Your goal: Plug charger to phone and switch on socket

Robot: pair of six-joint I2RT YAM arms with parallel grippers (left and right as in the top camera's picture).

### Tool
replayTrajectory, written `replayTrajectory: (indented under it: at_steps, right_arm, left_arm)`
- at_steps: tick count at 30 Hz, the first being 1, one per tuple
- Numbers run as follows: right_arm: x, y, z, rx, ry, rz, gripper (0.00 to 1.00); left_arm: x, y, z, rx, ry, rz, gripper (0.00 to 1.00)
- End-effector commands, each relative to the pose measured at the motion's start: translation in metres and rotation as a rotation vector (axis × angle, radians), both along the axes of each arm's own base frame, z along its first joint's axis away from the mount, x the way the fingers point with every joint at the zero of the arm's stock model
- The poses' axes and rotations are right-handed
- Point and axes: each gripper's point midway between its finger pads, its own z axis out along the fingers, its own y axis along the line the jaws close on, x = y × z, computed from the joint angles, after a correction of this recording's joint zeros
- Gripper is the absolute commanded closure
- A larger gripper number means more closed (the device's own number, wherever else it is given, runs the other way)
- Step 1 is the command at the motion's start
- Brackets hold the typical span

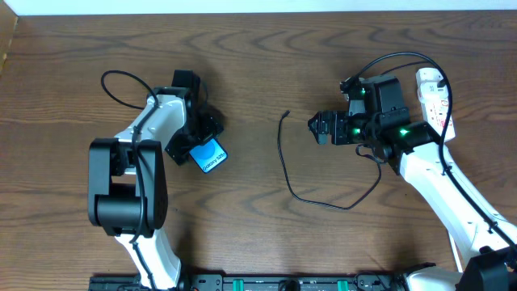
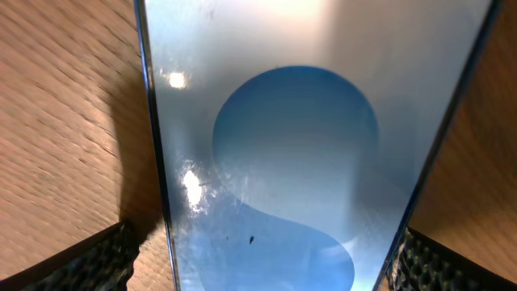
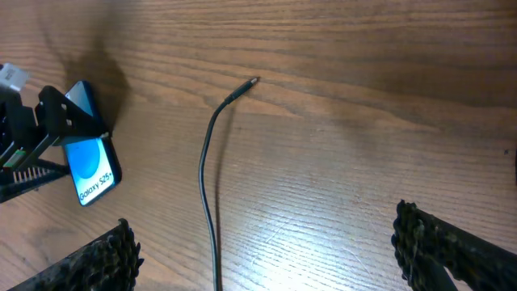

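Observation:
The phone (image 1: 212,155) has a blue screen and dark text at its near end. My left gripper (image 1: 196,142) is open around its upper part, and in the left wrist view the phone (image 2: 299,145) fills the space between the fingers (image 2: 266,263), tilted above the table. The charger cable (image 1: 295,192) is thin and black. It lies in a loop mid-table with its small plug tip (image 1: 287,113) free. My right gripper (image 1: 317,128) is open and empty just right of the tip. In the right wrist view (image 3: 266,250) the cable (image 3: 206,178) runs between its fingers, tip (image 3: 254,81) ahead. The white socket strip (image 1: 434,97) lies far right.
The cable runs back past the right arm towards the socket strip. The phone (image 3: 90,166) and the left gripper's fingers (image 3: 48,129) show at the left of the right wrist view. The table's far edge (image 1: 242,10) runs along the top.

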Motion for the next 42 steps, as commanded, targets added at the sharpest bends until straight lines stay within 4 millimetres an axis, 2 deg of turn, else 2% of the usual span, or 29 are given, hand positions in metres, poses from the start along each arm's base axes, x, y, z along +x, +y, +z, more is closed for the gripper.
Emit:
replayTrajectory:
  at_steps: [1,8,18,24,35,42]
  right_arm:
    - [0.005,-0.002,0.003,-0.006,-0.016,-0.002,0.01]
    - [0.005,-0.002,0.003,-0.006,-0.016,-0.002,0.01]
    - [0.005,-0.003,0.003,-0.006,-0.016,-0.003,0.01]
    - [0.005,-0.003,0.003,-0.007,-0.017,-0.003,0.01]
    - [0.005,-0.002,0.004,-0.006,-0.017,-0.002,0.01]
    - [0.005,-0.002,0.004,-0.006,-0.016,-0.002,0.01]
  left_arm:
    - [-0.029,0.014,-0.039,0.057,0.094,0.029,0.02]
    - [-0.029,0.014,-0.041,0.057,0.092,0.025,0.2]
    - [-0.028,0.015,-0.036,0.056,0.097,0.029,0.23]
    - [-0.019,0.014,-0.014,0.052,0.077,0.03,0.24]
    - [-0.003,0.007,0.039,0.002,-0.08,0.031,0.25]
    - [-0.002,-0.011,0.05,-0.104,-0.099,0.025,0.25]
